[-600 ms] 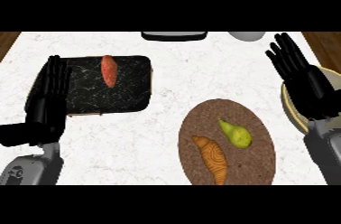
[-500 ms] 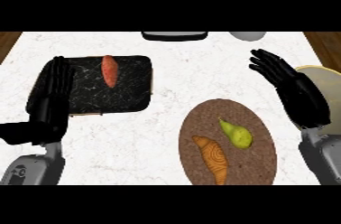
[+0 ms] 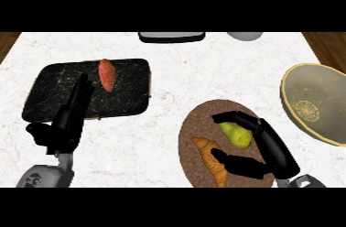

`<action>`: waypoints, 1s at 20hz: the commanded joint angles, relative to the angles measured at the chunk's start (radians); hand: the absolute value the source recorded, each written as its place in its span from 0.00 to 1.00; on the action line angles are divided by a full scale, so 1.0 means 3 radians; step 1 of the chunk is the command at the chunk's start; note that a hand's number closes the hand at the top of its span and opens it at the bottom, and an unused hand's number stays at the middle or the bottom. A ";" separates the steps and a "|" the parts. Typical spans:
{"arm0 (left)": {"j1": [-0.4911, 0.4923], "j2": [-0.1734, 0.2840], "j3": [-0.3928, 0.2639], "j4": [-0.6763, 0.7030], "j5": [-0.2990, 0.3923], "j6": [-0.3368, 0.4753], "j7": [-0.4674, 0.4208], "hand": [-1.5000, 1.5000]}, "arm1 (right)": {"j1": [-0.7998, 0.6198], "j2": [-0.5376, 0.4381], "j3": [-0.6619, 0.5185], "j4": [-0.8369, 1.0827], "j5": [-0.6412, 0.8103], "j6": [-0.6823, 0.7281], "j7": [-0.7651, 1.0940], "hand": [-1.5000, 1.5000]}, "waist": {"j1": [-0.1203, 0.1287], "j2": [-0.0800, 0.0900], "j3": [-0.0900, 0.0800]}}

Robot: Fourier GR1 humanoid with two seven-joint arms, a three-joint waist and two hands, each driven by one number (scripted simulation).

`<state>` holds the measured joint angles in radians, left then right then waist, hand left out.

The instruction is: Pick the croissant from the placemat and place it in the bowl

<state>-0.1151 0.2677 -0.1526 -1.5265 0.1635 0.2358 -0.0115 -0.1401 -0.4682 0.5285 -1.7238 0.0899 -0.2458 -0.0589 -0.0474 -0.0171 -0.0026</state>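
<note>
**Right hand spread over the placemat, croissant beneath it**

The right hand (image 3: 267,146) lies low over the round brown placemat (image 3: 202,125) near the surface's front edge, right of centre. Its fingers (image 3: 236,117) and thumb (image 3: 236,161) are spread wide apart and hold nothing. The fingers arch past the far side of a green pear (image 3: 236,133); the thumb reaches toward the croissant (image 3: 211,161) and its tip is at or just beside the pastry's right flank, though contact cannot be told.

The croissant rests on the placemat's left front part. Its long axis runs from the far left toward the front right, one tip pointing at the mat's far left edge, the other at the surface's front edge. The pear sits just beyond it to the right.

The bowl (image 3: 317,102), tan with a yellow rim, stands at the surface's right edge, apart from the placemat.

The left hand (image 3: 67,123) rests with straight fingers over the front edge of a black tray (image 3: 128,95) on the left side; an orange-red vegetable (image 3: 106,74) lies on the tray's far part.
</note>
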 commanded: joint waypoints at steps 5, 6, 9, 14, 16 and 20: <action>-0.0076 -0.0122 -0.0231 -0.0139 -0.0135 0.0030 0.0291 0.50 | 0.1107 0.0234 0.0536 -0.0564 0.0872 -0.1004 -0.1016 0.00 | 0.0077 0.0035 0.0011; -0.0029 -0.0181 -0.0279 -0.0121 -0.0210 0.0085 0.0293 0.50 | 0.0977 0.0311 0.0546 -0.0631 0.1015 -0.1021 -0.0773 0.00 | 0.0116 0.0044 0.0009; -0.0211 -0.0299 -0.0231 0.0123 -0.0266 0.0157 0.0223 0.50 | 0.1284 0.0074 0.0662 -0.1086 0.1575 -0.1109 -0.0258 0.00 | 0.0086 0.0046 0.0005; 0.0008 -0.0160 -0.0166 -0.0068 -0.0147 -0.0055 0.0180 0.50 | 0.1289 -0.0011 0.0577 -0.1835 0.2245 -0.0582 0.1049 0.00 | 0.0124 0.0042 0.0000; -0.0069 -0.0246 -0.0237 -0.0019 -0.0253 0.0030 0.0214 0.50 | 0.1116 0.0199 0.0683 -0.1819 0.2424 -0.0261 0.1506 0.00 | 0.0138 0.0048 0.0000; -0.0145 -0.0203 -0.0127 0.0169 -0.0177 -0.0123 0.0086 0.50 | 0.0878 0.0389 0.0759 -0.1835 0.2466 0.0330 0.2179 0.00 | 0.0150 0.0058 -0.0001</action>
<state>-0.1551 0.2101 -0.1990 -1.5076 0.1096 0.2175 0.0443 0.1559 -0.3873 0.7305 -2.2324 0.7782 -0.2834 0.4041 -0.0067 -0.0016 -0.0025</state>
